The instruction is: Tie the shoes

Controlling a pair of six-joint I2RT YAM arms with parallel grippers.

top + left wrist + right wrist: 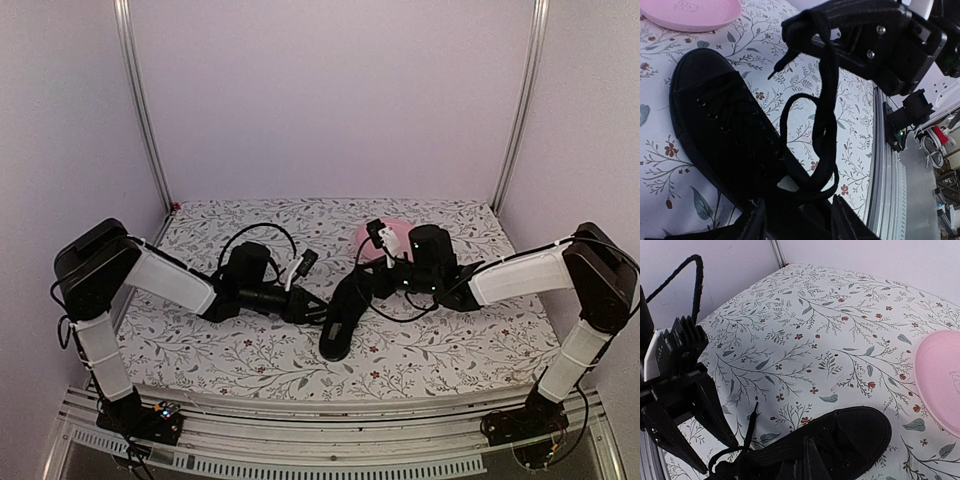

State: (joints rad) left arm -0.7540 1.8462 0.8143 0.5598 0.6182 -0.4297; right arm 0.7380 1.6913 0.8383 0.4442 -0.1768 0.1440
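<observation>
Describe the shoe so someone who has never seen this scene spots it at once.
On the floral tablecloth, look at the middle, on the near side of the pink plate. The shoe lies there, toe towards the plate, a lace held up by the right pincer. Unlike the black robot arms beside it, it is a narrow, low-cut, laced shape resting on the cloth.

shoe (840,440) heel cut off, plate (940,380) cropped rt
</observation>
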